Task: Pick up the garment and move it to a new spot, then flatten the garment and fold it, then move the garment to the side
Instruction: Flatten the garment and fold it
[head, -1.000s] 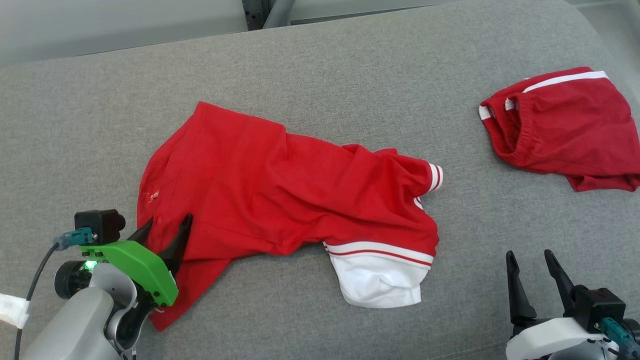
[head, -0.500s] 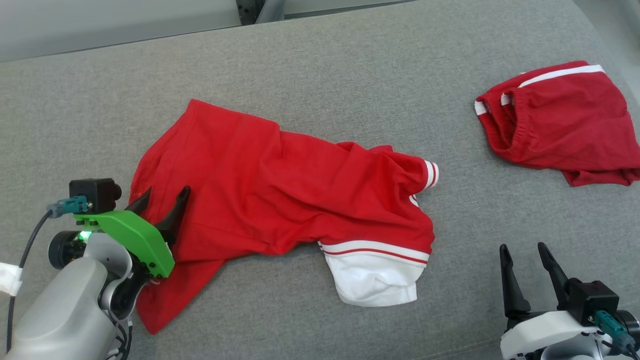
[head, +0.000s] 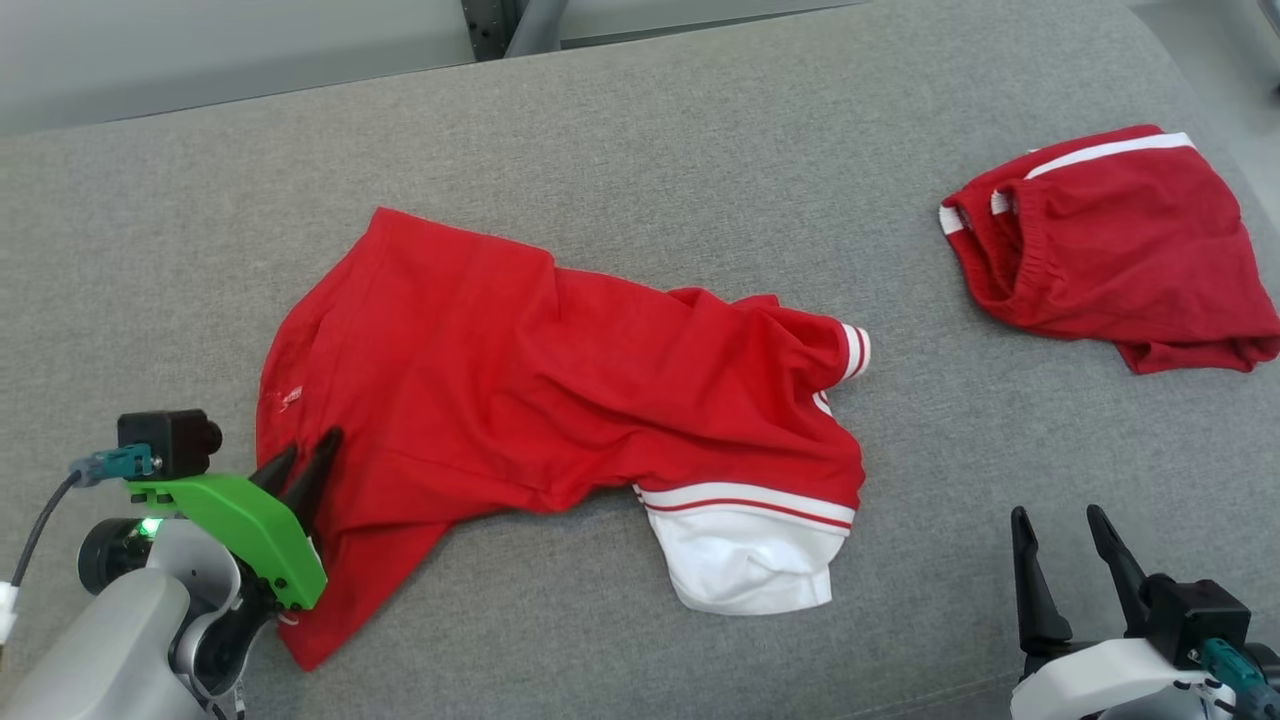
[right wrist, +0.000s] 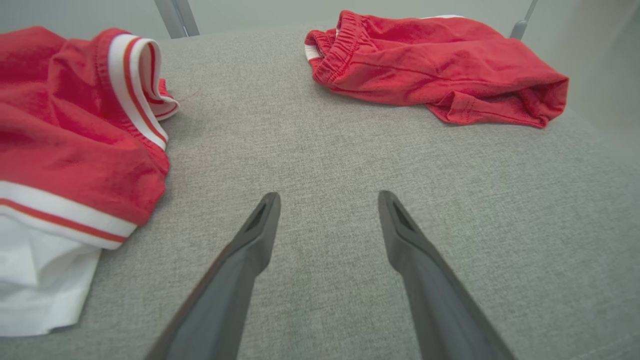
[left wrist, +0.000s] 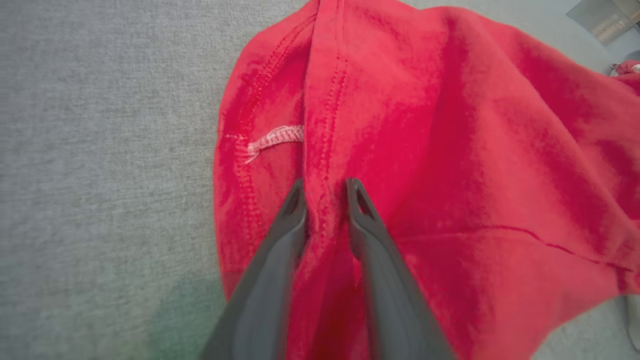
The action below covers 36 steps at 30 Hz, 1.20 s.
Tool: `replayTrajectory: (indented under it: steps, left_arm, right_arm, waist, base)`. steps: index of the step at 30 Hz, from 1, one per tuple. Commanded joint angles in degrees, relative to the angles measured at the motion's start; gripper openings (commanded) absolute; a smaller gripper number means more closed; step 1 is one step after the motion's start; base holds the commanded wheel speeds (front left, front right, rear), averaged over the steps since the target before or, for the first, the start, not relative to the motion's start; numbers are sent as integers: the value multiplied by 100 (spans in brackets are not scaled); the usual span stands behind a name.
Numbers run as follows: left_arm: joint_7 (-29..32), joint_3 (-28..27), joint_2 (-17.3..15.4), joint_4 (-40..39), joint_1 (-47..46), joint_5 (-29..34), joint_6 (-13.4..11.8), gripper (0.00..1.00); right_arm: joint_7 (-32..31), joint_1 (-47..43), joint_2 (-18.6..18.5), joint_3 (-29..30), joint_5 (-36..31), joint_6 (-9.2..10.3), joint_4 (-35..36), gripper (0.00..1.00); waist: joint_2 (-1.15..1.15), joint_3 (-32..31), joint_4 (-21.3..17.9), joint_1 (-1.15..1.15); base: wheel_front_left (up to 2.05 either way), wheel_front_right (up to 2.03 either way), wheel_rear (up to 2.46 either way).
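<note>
Pick-up: grasp stage.
We find the left gripper [left wrist: 325,192] pinched on a raised seam [left wrist: 327,100] of the crumpled red jersey shirt [head: 560,400], ready to lift; the right gripper [head: 1057,515] hovers open, unneeded.

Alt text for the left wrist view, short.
Left gripper pinches a raised fold of the red garment between its two dark fingers, beside white stitching. Grey cushion lies to the left.
</note>
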<state>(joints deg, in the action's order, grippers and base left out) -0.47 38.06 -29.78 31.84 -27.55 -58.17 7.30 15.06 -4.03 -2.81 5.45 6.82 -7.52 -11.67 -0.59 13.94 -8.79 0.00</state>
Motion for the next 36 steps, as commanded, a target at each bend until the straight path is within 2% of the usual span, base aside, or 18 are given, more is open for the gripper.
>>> replayTrajectory:
  steps: [1, 3, 8, 16, 18, 27, 31, 36]
  left_arm:
    - [39, 3, -38, -65, 96, -74, 7, 25]
    - [92, 10, -50, -143, 116, -116, -11, 0]
    - [135, -33, -82, -462, 144, -187, -15, 0]
    - [240, -218, -378, -1183, 234, -358, -143, 0]
    - [328, -284, -557, -1597, 275, -400, -254, 0]
    - [619, -427, -926, -2764, 562, -616, -557, 0]
    - [719, -651, -1050, -3358, 731, -1085, -509, 0]
    - [990, -1084, -1261, -4051, 947, -2092, -289, 0]
  right_arm:
    - [16, 6, -16, -5, -10, 7, 1, 100]
    - [16, 52, -17, -13, -32, 7, 4, 100]
    - [16, 74, -17, -12, -62, 7, 6, 100]
    - [16, -2, -17, 1, -40, 7, -6, 100]
    - [16, -22, -17, -6, -8, 7, -12, 100]
    - [16, -40, -16, -7, 24, 7, -30, 100]
    - [16, -68, -17, 36, 9, 7, -30, 100]
    - [16, -5, -18, -11, -19, 7, -60, 100]
  waist:
    - [59, -22, 79, 0]
    - [59, -29, 131, 0]
    - [59, -42, 219, 0]
    - [59, -57, 243, 0]
    - [59, -62, 234, 0]
    - [59, -88, 227, 0]
    - [59, -119, 266, 0]
    - [59, -183, 286, 0]
  base:
    - [0, 0, 0]
    - [0, 0, 0]
    - [0, 0, 0]
    - [0, 0, 0]
    - [0, 0, 0]
    - [0, 0, 0]
    - [0, 0, 0]
    - [0, 0, 0]
